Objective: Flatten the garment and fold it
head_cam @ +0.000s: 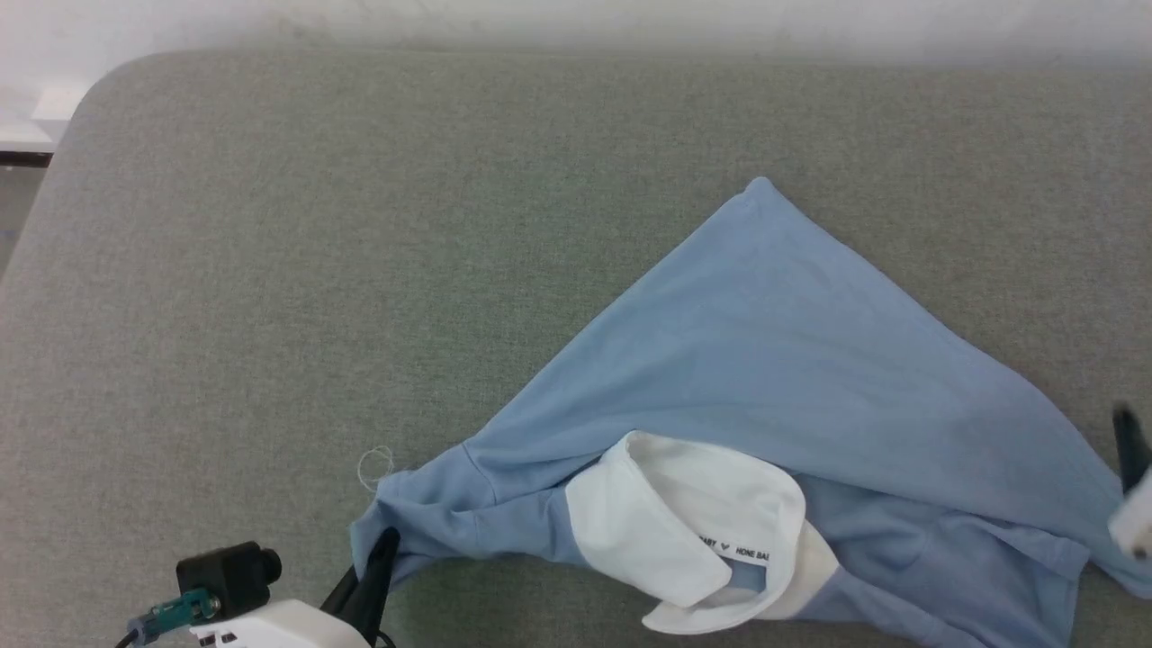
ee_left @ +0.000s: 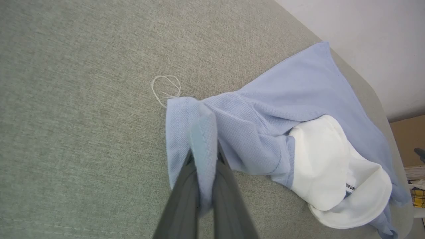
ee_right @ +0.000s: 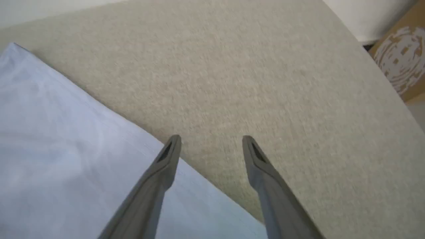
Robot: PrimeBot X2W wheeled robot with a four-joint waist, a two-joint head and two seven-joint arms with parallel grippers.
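The garment, a light blue polo shirt, lies crumpled on the grey surface, its white collar turned up near the front edge. My left gripper is shut on a fold of the garment's sleeve at the lower left. At the far right edge my right gripper hovers beside the garment. In the right wrist view that gripper stands open above the garment's edge, nothing between its fingers.
The grey fabric-covered surface stretches wide to the left and back. A loose white thread loop lies next to the sleeve. A cardboard box stands past the surface's right edge, and a white wall runs behind.
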